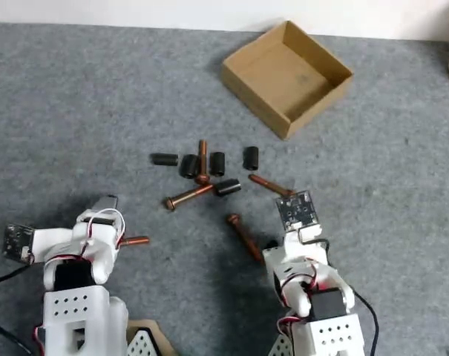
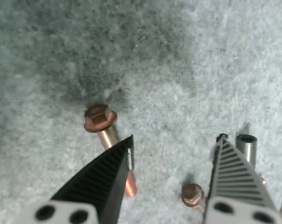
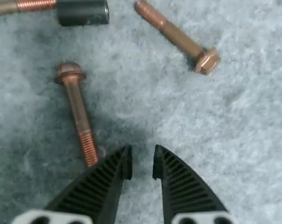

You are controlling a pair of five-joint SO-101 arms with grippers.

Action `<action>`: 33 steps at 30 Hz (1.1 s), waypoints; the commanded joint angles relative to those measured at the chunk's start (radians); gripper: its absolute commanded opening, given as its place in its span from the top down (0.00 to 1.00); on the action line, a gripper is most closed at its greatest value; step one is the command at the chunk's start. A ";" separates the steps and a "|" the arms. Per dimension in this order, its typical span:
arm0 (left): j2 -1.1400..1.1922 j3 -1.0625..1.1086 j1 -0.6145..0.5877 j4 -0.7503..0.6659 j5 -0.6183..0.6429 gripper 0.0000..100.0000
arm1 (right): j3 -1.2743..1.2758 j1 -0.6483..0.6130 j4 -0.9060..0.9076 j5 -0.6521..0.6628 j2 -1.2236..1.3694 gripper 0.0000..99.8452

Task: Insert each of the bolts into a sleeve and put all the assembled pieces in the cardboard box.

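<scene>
The empty box (image 1: 257, 96) sits far right of centre, well apart from the parts, so every assembled piece will need a carry across. The left claw (image 2: 175, 140) hangs near left with its jaws wide apart and nothing between them. A bolt (image 2: 103, 126) lies beside one finger with its shank running under it, which looks like a line-up for a grab, set a little to one side. The right claw (image 3: 141, 163), near right, has its jaws narrowly apart and empty, with a second bolt (image 3: 78, 112) just beside it. In the middle, five sleeves (image 1: 217, 162) crowd the other bolts. One of those lies between two sleeves, so a clean pick there looks tight.
</scene>
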 commanded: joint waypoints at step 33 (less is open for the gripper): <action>-0.016 -0.101 -0.012 -0.006 -0.101 0.74 | 0.154 0.004 0.134 0.009 -0.093 0.91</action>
